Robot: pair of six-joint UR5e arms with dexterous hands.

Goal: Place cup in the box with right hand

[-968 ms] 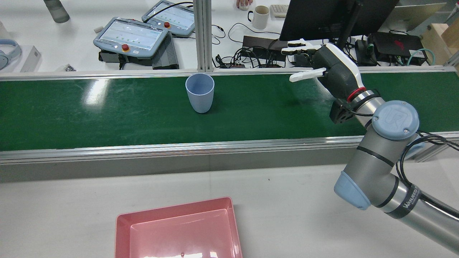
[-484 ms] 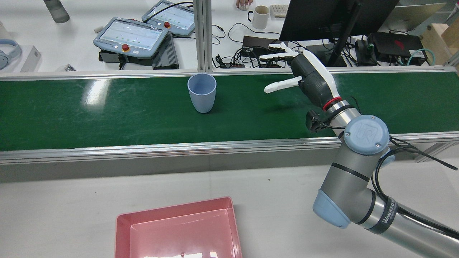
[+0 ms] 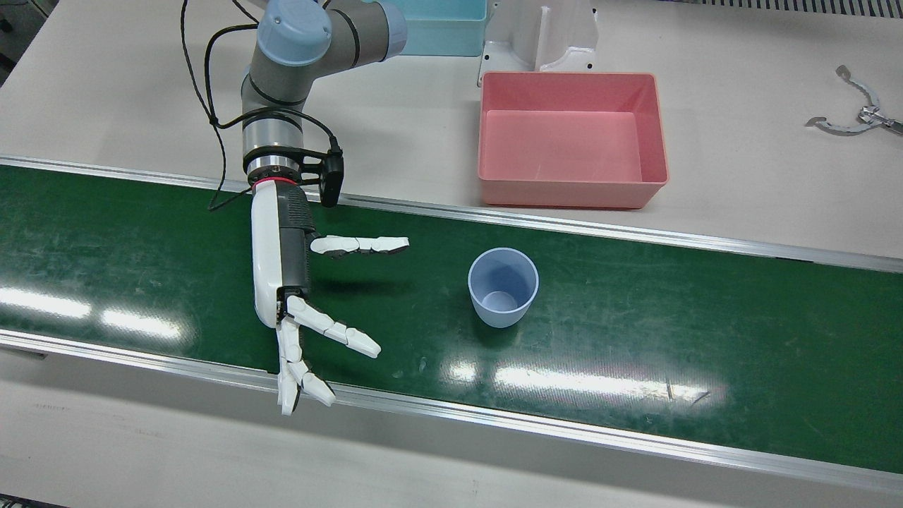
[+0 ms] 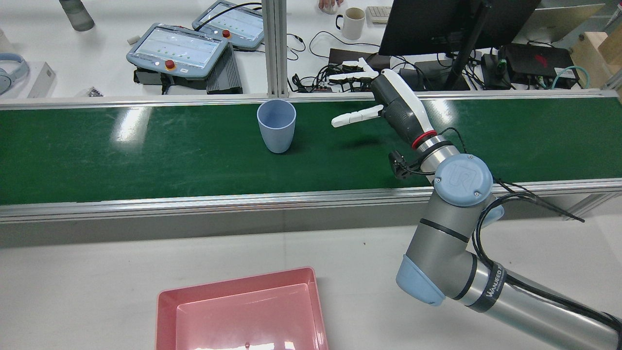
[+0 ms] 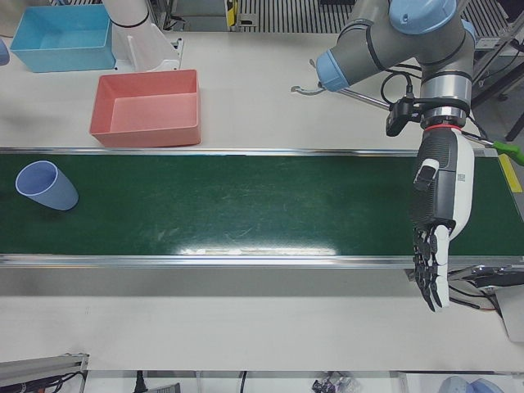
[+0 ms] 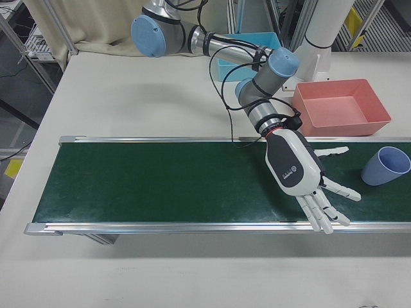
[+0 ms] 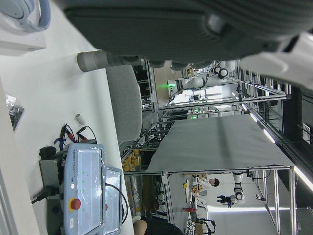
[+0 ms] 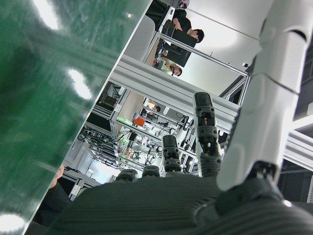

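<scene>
blue bin, mug, 2 pendants behind belt

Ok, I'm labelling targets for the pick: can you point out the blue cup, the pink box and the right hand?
blue cup (image 3: 502,300), front view, lower inside wall.
pink box (image 3: 571,192), front view, near outer wall.
right hand (image 3: 281,268), front view, back of the palm.

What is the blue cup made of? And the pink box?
The blue cup looks like matte plastic: even colour, thin rim, no shine. The pink box looks like smooth moulded plastic too, slightly glossy, with rounded corners. Neither can be told for certain from looks alone.
</scene>
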